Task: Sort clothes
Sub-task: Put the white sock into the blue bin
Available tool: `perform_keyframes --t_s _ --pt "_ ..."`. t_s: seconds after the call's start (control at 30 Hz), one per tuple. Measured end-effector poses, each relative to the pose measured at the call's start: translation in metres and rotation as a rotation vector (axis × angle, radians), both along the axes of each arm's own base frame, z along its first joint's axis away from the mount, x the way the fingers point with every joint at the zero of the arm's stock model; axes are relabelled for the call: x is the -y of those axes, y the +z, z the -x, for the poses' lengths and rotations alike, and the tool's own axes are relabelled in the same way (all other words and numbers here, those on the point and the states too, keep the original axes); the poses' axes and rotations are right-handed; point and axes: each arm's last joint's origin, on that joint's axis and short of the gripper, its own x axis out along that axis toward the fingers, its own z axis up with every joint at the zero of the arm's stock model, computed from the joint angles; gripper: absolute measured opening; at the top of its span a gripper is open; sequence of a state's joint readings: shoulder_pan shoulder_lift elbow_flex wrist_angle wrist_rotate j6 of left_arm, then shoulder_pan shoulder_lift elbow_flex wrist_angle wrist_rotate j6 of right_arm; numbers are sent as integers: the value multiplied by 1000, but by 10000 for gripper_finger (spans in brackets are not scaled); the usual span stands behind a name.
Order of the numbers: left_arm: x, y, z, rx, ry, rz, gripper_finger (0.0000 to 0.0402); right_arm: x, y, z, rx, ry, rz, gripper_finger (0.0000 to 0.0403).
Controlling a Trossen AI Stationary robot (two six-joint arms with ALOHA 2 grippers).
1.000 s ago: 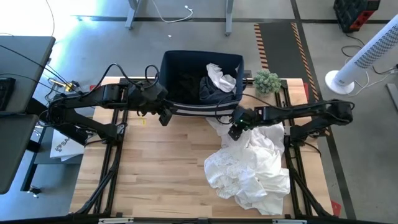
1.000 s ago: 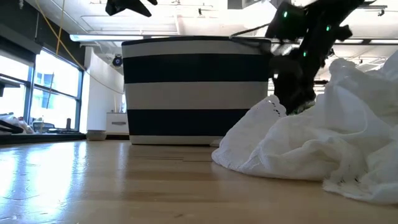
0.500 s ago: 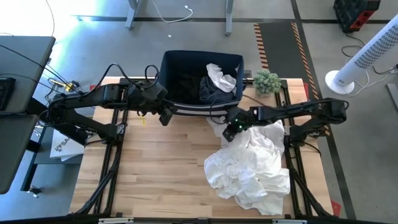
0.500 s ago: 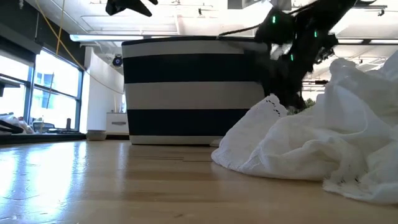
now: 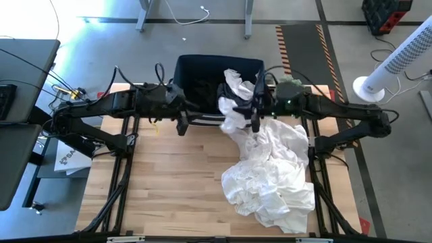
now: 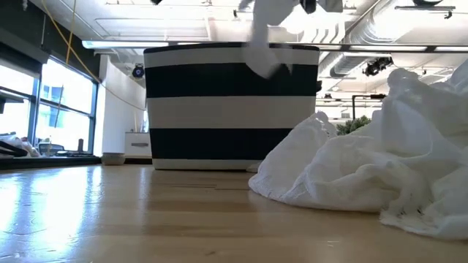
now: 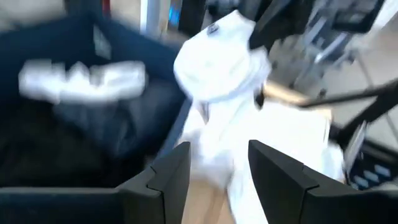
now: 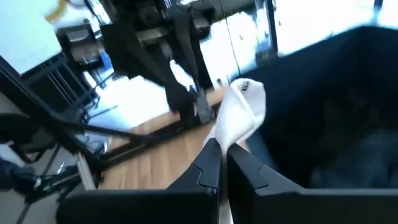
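my right claw [image 5: 254,113] is pinched shut on a fold of a white garment [image 5: 236,111], lifted above the front rim of the navy fabric bin with white stripes [image 5: 202,120]. from the right wrist view, the two dark fingers [image 8: 208,167] meet with a bunched roll of white cloth [image 8: 241,115] standing up between them. in the low view the cloth hangs down in front of the bin's striped wall [image 6: 219,109].

my left claw [image 7: 214,168] waits at the bin's left front corner, its fingers spread with a gap and holding nothing.

the rest of the clothes lie in two places. a large heap of white garments [image 5: 270,179] sits crumpled on the wooden surface [image 5: 175,182], to the right of centre, and the piece i hold appears to trail down toward it. inside the bin lie dark garments [image 5: 199,91] and one pale piece [image 5: 239,84].

i judge this cloth light, limp and quick to sag. a pinch on a thick fold should hold best, since a single thin edge may slip. because the heap is tangled, i expect neighbouring pieces may drag along.
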State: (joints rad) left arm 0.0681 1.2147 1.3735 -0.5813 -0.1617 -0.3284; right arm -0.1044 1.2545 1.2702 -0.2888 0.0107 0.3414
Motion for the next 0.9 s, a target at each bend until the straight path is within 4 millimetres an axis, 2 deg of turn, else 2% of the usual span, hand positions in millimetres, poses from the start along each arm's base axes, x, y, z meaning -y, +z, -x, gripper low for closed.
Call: perform_keyframes --t_s 0.13,0.27,0.43,0.6,0.73,0.8,0.9 --pt "-4 15 -12 161 -23 -121 176 7 20 -9 18 -7 54 2" --pt "-11 19 -25 265 -39 -144 220 11 34 -15 41 -12 78 1" --pt "-23 5 -48 253 -9 -119 274 12 33 -25 29 13 75 1" --pt "-26 -14 -70 213 -64 -53 287 11 32 -27 36 51 38 1" --pt "-23 -21 -77 192 -126 -30 254 10 32 -28 39 46 13 1" --pt "-22 -20 -76 194 -129 -38 207 10 33 -27 40 47 11 2" --pt "-28 -18 -73 194 -110 -46 98 10 33 -28 43 59 -11 14"
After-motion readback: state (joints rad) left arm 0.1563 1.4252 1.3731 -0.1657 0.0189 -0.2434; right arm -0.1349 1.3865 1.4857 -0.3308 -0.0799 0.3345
